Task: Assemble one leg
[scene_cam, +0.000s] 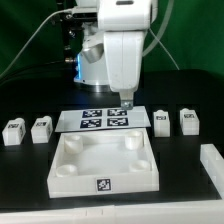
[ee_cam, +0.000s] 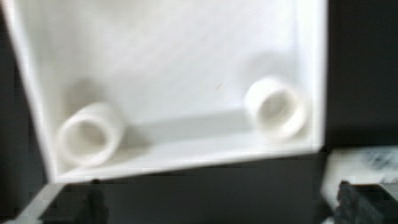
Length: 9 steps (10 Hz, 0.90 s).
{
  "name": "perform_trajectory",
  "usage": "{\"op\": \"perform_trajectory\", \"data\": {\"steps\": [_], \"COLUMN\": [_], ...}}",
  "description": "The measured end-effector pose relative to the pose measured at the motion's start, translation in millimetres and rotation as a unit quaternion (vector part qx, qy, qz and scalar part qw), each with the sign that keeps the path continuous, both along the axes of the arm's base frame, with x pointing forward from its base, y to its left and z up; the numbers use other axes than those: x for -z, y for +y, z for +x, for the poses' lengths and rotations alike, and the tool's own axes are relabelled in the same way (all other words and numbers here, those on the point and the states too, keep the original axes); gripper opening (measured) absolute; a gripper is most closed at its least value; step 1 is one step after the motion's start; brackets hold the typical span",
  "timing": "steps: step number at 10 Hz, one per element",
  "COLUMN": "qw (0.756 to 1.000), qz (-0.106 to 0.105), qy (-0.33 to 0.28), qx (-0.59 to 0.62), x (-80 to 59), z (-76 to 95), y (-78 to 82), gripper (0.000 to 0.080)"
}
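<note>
Arm: white Panda arm [scene_cam: 120, 50], reaching down at the back of the black table [scene_cam: 30, 205].
Gripper: gripper [scene_cam: 125, 101] pointing down over the end of the marker board [scene_cam: 98, 120] toward the exterior view's right; how close it is, and contact, not discernible.
Fingers: fingers [ee_cam: 75, 205] dark and blurred in the wrist view, spread well apart, nothing between them.
Square board: white square board [scene_cam: 70, 180] with raised rim, lying flat just in front of the marker board; tag [scene_cam: 101, 184] on its front wall; two round corner sockets [ee_cam: 272, 105] in the wrist view.
Legs, exterior view's left: far-left leg [scene_cam: 13, 131] and inner-left leg [scene_cam: 41, 127], side by side on the table, apart from the square board.
Legs, exterior view's right: inner-right leg [scene_cam: 161, 118] and far-right leg [scene_cam: 189, 121], near the marker board's end, none held.
Edge piece: long white part [scene_cam: 212, 165], cut off at the exterior view's right.
</note>
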<state>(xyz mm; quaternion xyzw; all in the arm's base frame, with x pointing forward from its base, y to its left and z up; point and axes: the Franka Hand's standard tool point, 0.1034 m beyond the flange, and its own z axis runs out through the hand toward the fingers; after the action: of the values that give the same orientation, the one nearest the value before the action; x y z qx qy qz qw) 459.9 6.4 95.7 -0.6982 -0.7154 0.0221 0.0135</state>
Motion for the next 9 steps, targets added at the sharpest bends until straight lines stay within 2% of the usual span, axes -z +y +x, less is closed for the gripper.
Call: {"op": "perform_trajectory", "data": {"steps": [2,6,7,9], "qw": [1.0,0.999,0.999,0.999], "qz": [0.008,0.021,0.022,0.023], "qy": [0.006,0.025,0.025,0.022], "qx": [-0.03,-0.013,-0.008,-0.006], "x": [24.8,78.4,85.4,88.3], "z": [-19.3,-32.8,-31.5,-29.6], "y": [-19.1,-24.1,-23.7,-23.8], "gripper": [0.065,0.065,0.065,0.065]}}
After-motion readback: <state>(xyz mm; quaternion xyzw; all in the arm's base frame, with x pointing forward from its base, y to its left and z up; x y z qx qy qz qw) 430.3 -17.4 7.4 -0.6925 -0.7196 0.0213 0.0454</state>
